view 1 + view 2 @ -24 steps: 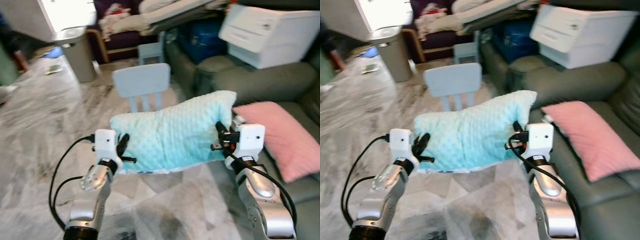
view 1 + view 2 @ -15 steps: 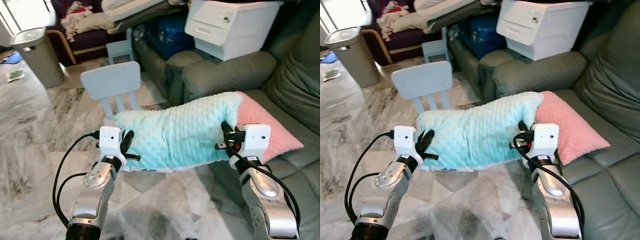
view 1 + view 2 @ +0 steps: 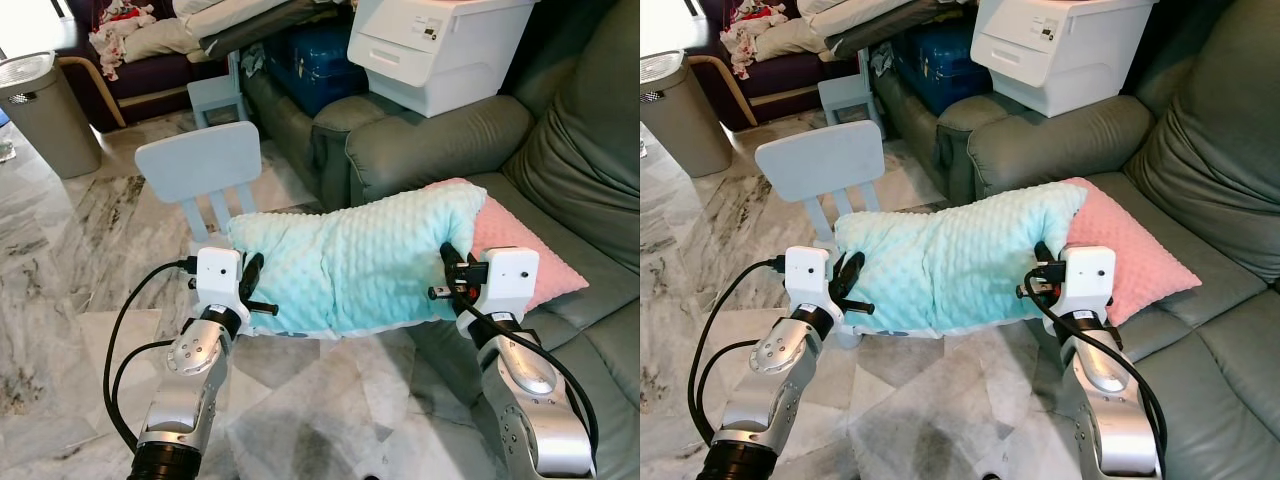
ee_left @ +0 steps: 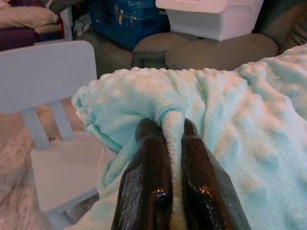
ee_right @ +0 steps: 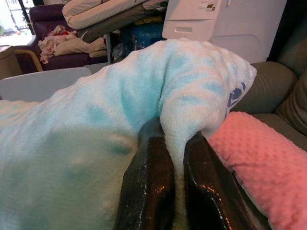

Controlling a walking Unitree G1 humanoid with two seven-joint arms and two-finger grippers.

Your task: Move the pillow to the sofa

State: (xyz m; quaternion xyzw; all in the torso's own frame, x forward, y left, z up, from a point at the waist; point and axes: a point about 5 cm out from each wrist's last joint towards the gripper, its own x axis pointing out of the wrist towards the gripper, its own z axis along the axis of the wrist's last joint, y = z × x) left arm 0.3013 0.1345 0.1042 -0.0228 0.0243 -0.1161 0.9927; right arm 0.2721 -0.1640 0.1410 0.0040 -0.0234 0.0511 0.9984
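A mint-green dimpled pillow [image 3: 355,260] hangs in the air between my two arms, in front of the grey sofa [image 3: 560,150]. My left gripper [image 3: 252,290] is shut on the pillow's left end; in the left wrist view both black fingers [image 4: 148,187] pinch a fold of its fabric. My right gripper [image 3: 447,275] is shut on the right end, its fingers [image 5: 148,177] squeezing the cloth. The pillow's right end overlaps a pink pillow [image 3: 520,250] lying on the sofa seat.
A small light-blue child's chair [image 3: 205,175] stands just behind the pillow on the marble floor [image 3: 70,260]. A white storage box [image 3: 440,45] rests on the sofa arm. A grey bin [image 3: 40,110] stands far left. Blue bags and bedding crowd the back.
The camera has turned right, bringing the sofa closer and more central. Both grippers keep their hold on the pillow, whose right end now hangs over the pink pillow.
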